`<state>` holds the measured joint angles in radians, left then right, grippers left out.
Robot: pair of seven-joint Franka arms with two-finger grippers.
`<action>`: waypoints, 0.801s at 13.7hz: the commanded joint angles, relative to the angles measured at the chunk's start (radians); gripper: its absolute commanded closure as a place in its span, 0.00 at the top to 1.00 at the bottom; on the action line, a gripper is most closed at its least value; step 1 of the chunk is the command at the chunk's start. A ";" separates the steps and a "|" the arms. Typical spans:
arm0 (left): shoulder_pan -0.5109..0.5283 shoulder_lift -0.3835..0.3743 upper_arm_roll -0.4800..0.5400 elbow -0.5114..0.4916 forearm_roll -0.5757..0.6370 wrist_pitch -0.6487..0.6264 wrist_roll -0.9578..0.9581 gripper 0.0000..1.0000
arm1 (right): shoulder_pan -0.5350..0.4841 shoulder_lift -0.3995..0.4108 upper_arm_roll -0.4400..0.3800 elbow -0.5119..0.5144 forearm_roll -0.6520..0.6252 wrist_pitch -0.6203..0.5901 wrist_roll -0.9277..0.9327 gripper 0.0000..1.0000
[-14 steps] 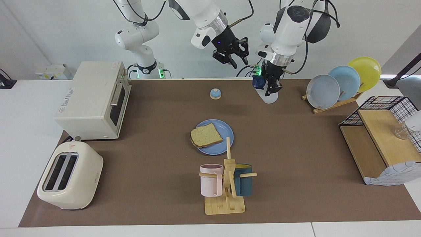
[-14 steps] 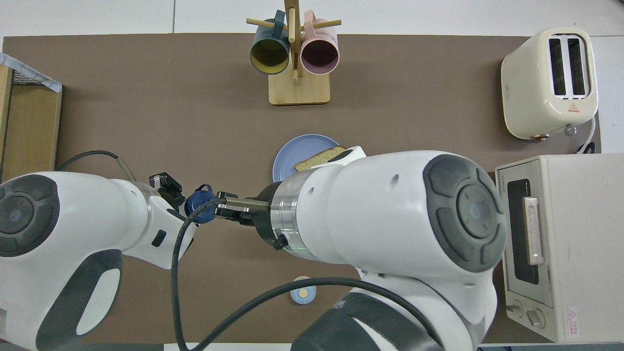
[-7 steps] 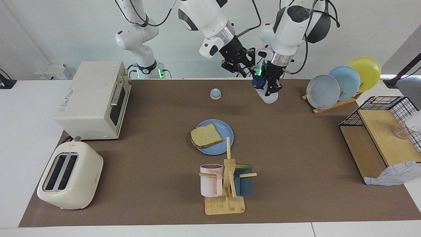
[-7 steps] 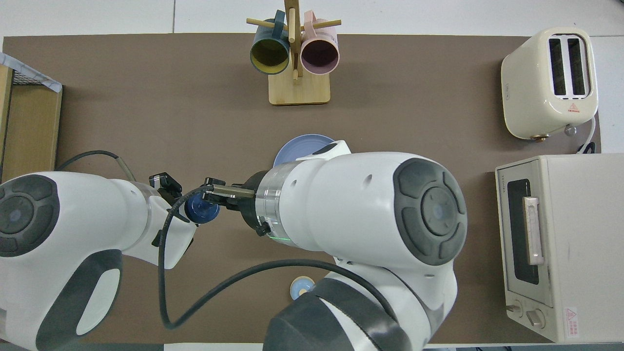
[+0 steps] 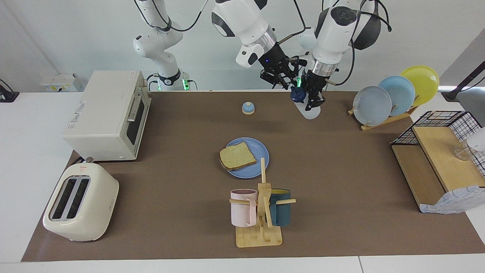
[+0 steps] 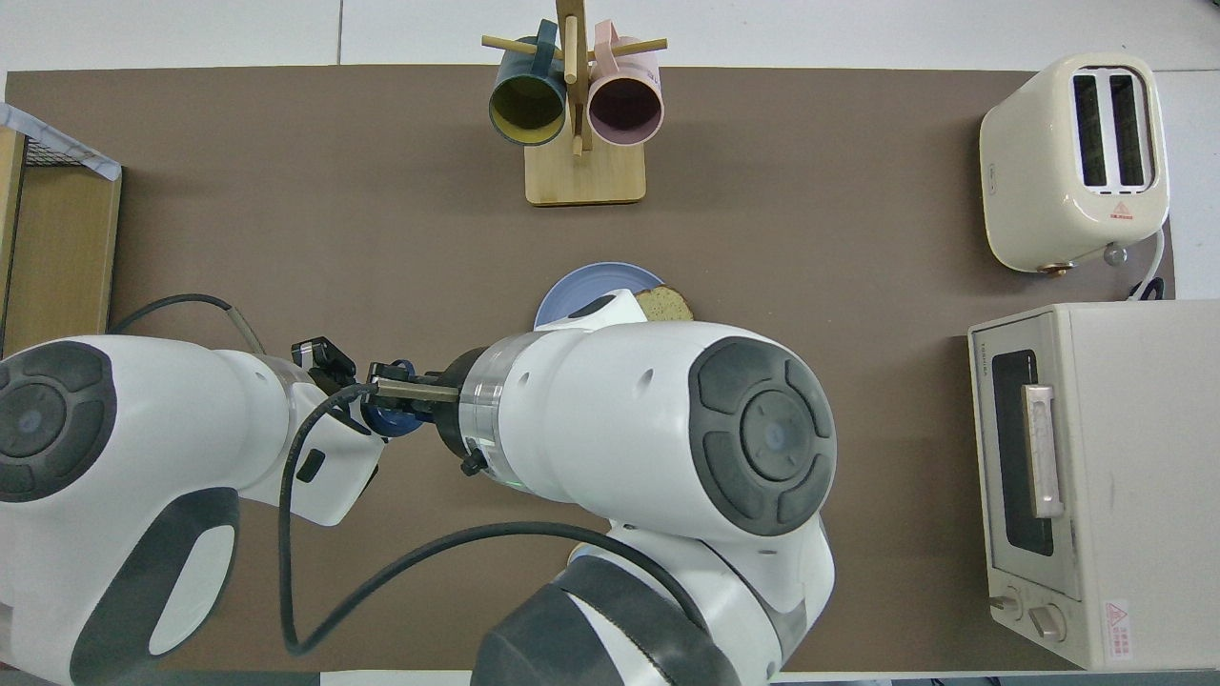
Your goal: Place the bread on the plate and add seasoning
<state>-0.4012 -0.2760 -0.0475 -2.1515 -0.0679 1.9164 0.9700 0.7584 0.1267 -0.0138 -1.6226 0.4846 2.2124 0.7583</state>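
Overhead, seasoning (image 5: 307, 107), white bottle, navy cap (image 6: 388, 416)

The right tool (image 5: 286, 79) has closed in on the seasoning's cap (image 5: 297, 94).

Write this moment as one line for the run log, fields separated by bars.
bread on plate | left gripper holds seasoning | right gripper at its cap | seasoning not yet added

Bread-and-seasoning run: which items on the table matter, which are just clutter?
Job:
- bread, lying on the plate
- seasoning, held up by the left gripper
- right gripper, over the seasoning's cap

Clutter:
- toaster
- toaster oven
- bell
- mug tree
- upright plates
- wire shelf
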 commanded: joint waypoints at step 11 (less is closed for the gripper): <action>-0.008 -0.031 0.000 -0.027 -0.001 0.010 -0.014 0.00 | 0.002 -0.002 0.002 -0.006 -0.034 0.015 0.035 0.24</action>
<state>-0.4012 -0.2760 -0.0486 -2.1515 -0.0679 1.9164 0.9685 0.7584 0.1269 -0.0139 -1.6237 0.4781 2.2124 0.7589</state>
